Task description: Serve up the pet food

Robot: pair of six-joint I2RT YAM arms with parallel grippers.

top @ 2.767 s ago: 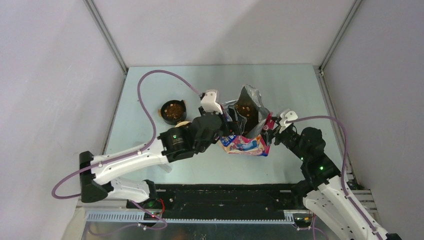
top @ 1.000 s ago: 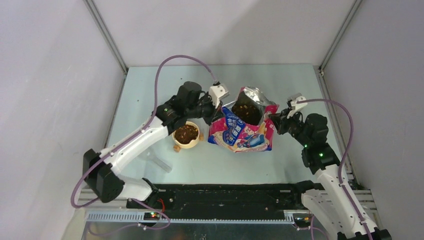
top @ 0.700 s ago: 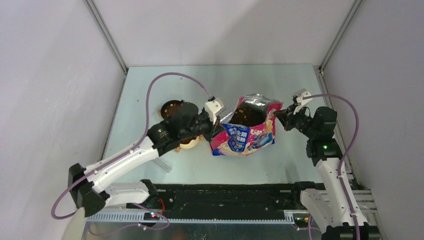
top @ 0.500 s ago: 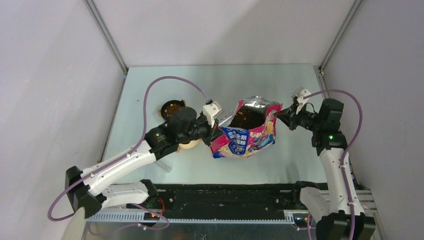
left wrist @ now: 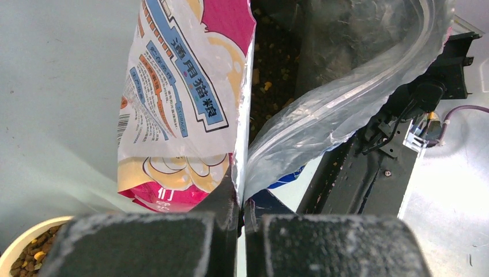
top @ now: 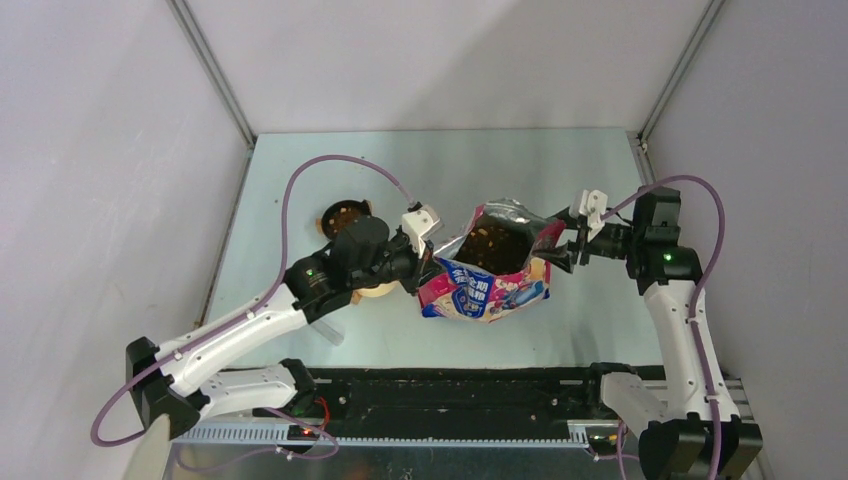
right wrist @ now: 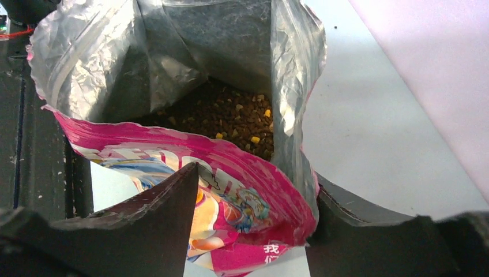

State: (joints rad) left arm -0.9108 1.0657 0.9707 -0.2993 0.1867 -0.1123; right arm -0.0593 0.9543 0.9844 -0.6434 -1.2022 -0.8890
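The glossy pink-and-blue bag (top: 487, 288) stands open at mid-table, with brown pet food (top: 490, 245) showing inside. My left gripper (top: 428, 266) is shut on the bag's left side seam (left wrist: 244, 144), pinched flat between the fingers of the left gripper (left wrist: 241, 199). My right gripper (top: 561, 252) is open at the bag's right edge. In the right wrist view its fingers (right wrist: 173, 202) stand wide apart on either side of the pink corner (right wrist: 254, 196), with the right gripper (right wrist: 256, 187) straddling it. The pet food (right wrist: 230, 118) lies deep in the foil-lined bag.
A tan bowl (top: 378, 291) holding kibble sits partly under my left arm, its rim (left wrist: 17, 236) low left in the left wrist view. A dark round dish (top: 342, 216) with kibble lies further back left. A clear plastic piece (top: 328, 331) lies near the front rail (top: 450, 385).
My right gripper has opened and let go of the bag's right edge. The bag has sagged lower and leans toward the front. The left gripper keeps its hold.
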